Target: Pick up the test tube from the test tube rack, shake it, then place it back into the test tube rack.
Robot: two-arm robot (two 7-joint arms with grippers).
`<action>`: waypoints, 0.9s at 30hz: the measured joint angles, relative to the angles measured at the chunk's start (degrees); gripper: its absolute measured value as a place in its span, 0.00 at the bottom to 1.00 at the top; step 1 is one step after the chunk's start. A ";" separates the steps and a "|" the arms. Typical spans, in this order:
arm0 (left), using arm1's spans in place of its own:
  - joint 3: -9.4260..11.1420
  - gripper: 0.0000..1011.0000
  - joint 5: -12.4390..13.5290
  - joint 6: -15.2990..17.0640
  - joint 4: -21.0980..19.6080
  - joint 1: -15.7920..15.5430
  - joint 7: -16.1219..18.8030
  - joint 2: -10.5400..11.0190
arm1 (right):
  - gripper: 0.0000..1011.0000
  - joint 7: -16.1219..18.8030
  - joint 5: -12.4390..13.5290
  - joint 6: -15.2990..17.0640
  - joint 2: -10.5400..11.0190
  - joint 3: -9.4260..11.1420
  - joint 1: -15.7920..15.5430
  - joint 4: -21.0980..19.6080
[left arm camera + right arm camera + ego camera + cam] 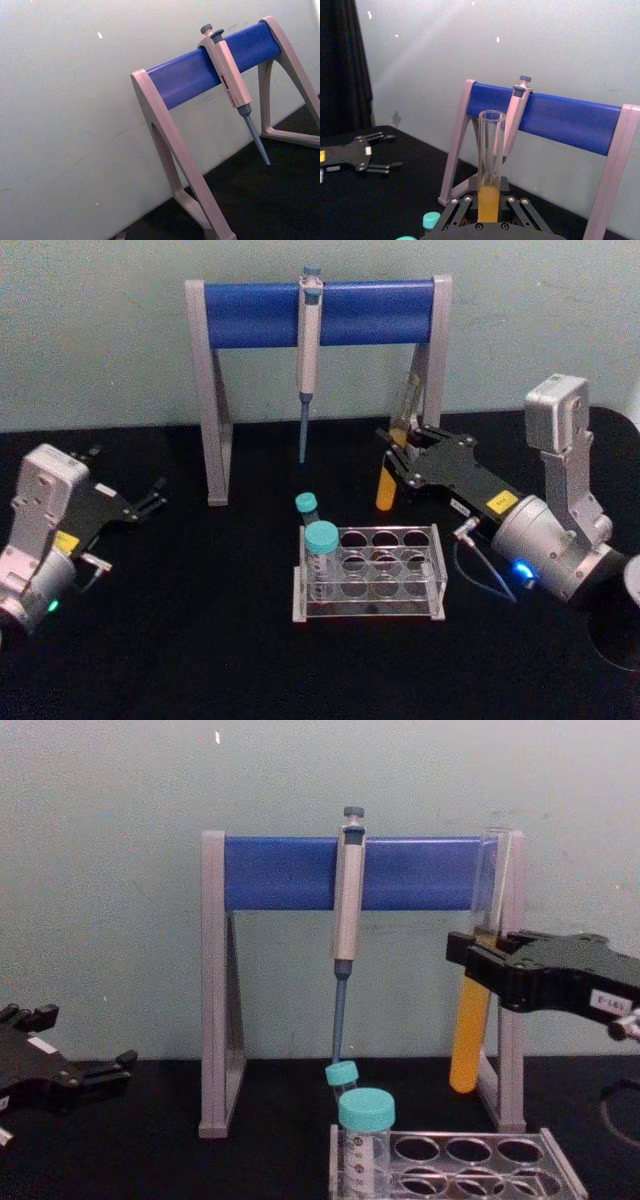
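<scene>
The test tube [387, 490], long and clear with orange-yellow liquid in its lower half, hangs upright in the air behind the test tube rack [437, 562]. My right gripper [394, 464] is shut on its middle. From the side, the test tube [468, 1040] sits well above the test tube rack [440, 1167], its round bottom free, held by the right gripper [479, 965]. The right wrist view looks up the test tube [491, 150] from the right gripper [489, 207]. My left gripper [150, 502] rests open at the far left, holding nothing.
Two teal-capped tubes [321, 552] stand at the rack's left end. Behind it stands a blue-and-grey pipette stand [250, 312] with a grey pipette [308, 350] hanging from its bar, close behind the held tube. The table is black.
</scene>
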 joint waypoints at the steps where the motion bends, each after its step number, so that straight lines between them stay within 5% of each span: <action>1: 0.00 0.99 0.00 0.00 0.00 0.00 0.00 0.00 | 0.22 0.27 0.15 0.02 0.26 0.04 -0.11 -0.17; 14: 0.00 0.99 0.00 0.00 0.00 0.00 0.00 0.00 | 0.22 4.11 3.34 0.94 4.44 0.00 -2.17 -2.29; 27: 0.00 0.99 0.00 0.00 0.00 0.00 0.00 0.00 | 0.22 4.12 3.71 0.43 4.49 -1.47 -0.71 0.67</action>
